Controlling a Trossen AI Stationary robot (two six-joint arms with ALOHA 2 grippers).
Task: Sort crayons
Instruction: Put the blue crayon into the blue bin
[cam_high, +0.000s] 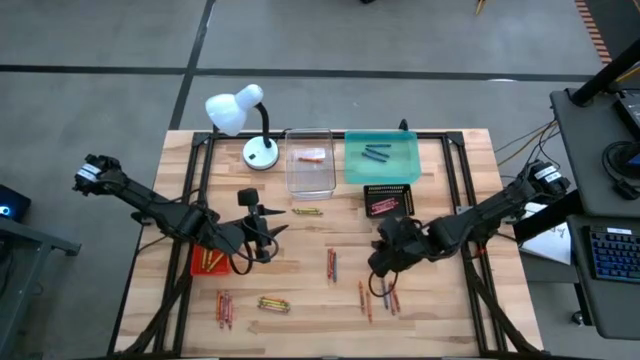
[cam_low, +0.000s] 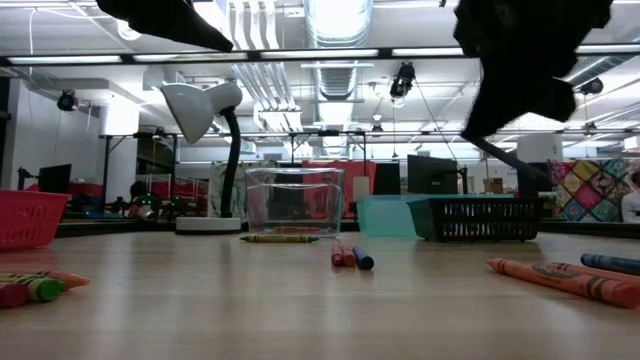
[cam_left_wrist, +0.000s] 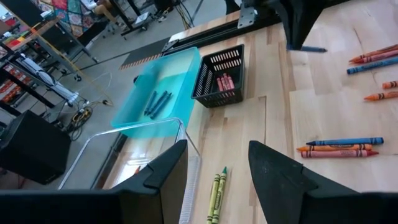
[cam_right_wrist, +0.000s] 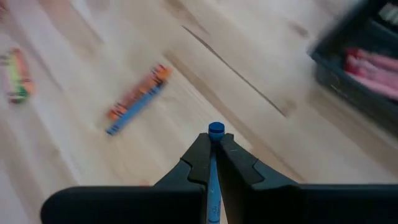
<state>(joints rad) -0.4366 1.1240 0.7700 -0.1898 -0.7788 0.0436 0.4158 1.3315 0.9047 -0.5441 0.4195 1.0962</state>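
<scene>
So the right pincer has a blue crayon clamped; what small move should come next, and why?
Probably carry it toward the teal tray and stop above it. The right pincer is shut on a blue crayon and sits over the table's middle, near the black basket, which holds reddish crayons. The teal tray already holds dark blue ones, so it looks like the matching bin.

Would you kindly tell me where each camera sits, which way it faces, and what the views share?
High: overhead, straight down; both arms over the table.
Low: at tabletop height, level across toward the lamp; arms enter from above.
Left wrist: past the open left gripper toward the teal tray.
Right wrist: down past the right gripper, shut on a blue crayon.
Shared: the black basket shows in all four.
</scene>
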